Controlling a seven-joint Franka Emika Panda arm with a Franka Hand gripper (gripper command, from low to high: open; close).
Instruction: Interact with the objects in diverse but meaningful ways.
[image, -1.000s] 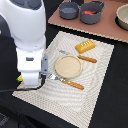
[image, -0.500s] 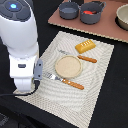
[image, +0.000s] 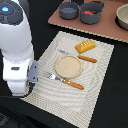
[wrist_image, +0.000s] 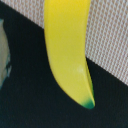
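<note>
The claw is open and holding nothing, though in the exterior view the fingers are being hidden behind the white arm (image: 19, 55). A yellow banana (wrist_image: 70, 47) with a green tip is being seen very close in the wrist view, lying across the edge of the woven placemat (image: 75, 75) and the dark table. It seems that the banana is being approached for picking, and is not yet being held. For the next move, the fingers need to be centred over the banana's middle.

On the placemat a tan round plate (image: 68, 66), a bread loaf (image: 84, 46), and two orange-handled utensils are being kept. Two grey pots (image: 70, 9) are standing behind. No writing is being found.
</note>
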